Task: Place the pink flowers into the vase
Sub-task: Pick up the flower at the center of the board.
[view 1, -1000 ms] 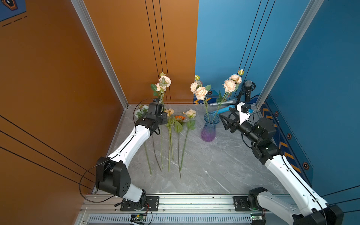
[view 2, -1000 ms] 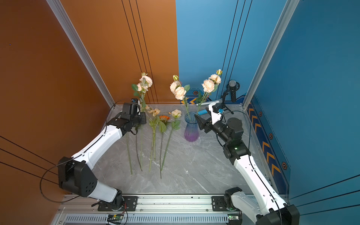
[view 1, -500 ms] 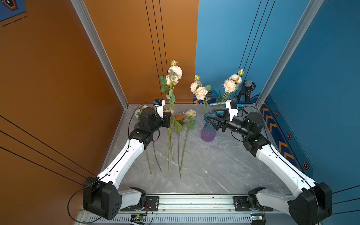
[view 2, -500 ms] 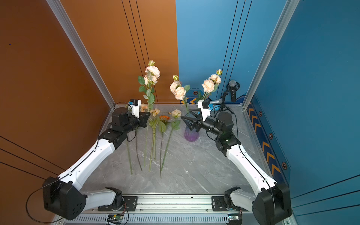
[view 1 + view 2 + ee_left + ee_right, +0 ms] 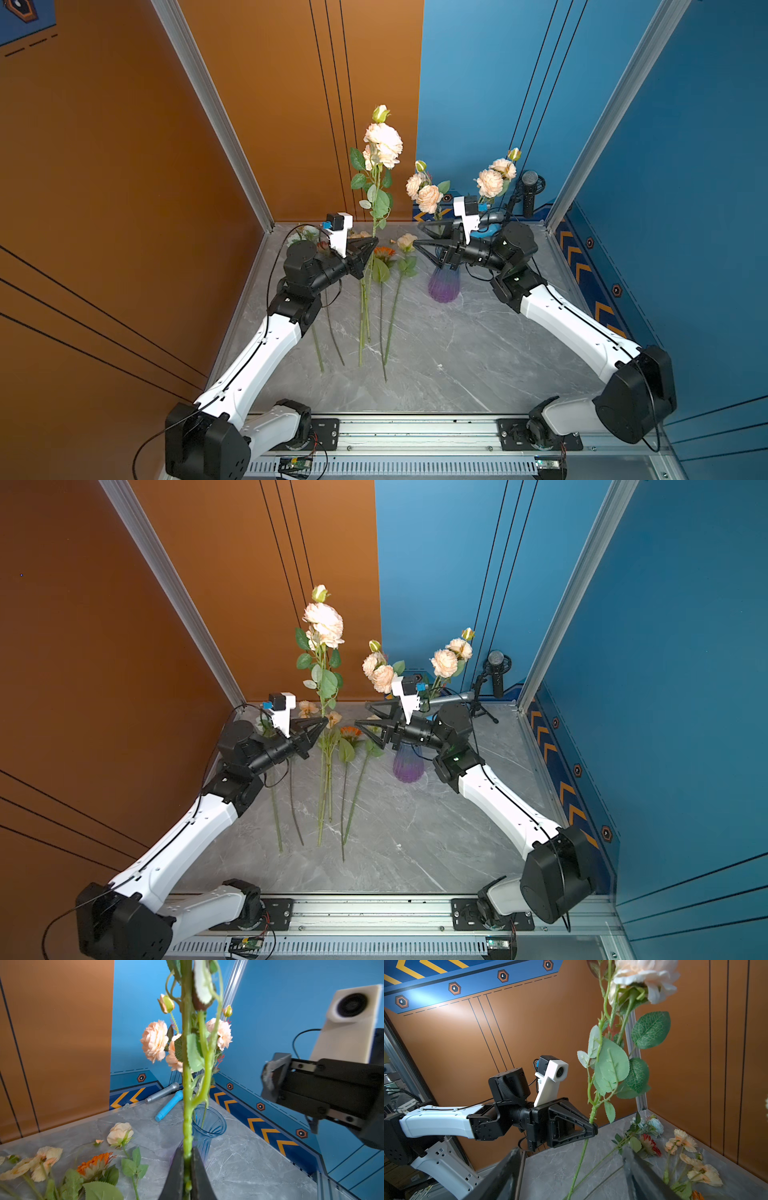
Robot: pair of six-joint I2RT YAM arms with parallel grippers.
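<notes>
My left gripper [image 5: 372,243] [image 5: 324,721] [image 5: 188,1153] is shut on the green stem [image 5: 187,1084] of one of the pink flowers [image 5: 382,141] [image 5: 324,623], held upright left of the vase [image 5: 444,284] [image 5: 408,766] [image 5: 209,1126]. Two more pink flowers [image 5: 424,193] [image 5: 492,178] stand in the ribbed blue-to-purple vase. My right gripper [image 5: 417,236] [image 5: 362,715] [image 5: 571,1150] is open in front of the vase's top and faces the held stem [image 5: 593,1109]. The stem's lower part hangs left of its spread fingers [image 5: 508,1167], without touching them.
Other flowers lie on the grey table [image 5: 457,353]: an orange daisy [image 5: 384,252], a peach bloom [image 5: 406,241] and a white-bluish cluster [image 5: 654,1124]. A blue microphone [image 5: 169,1105] and a grey microphone [image 5: 162,1093] lie by the back wall. A black microphone [image 5: 528,191] stands back right.
My left gripper has lifted the pink flower higher and carried it right, toward the vase. My right gripper has swung left across the vase to face the stem, still open.
</notes>
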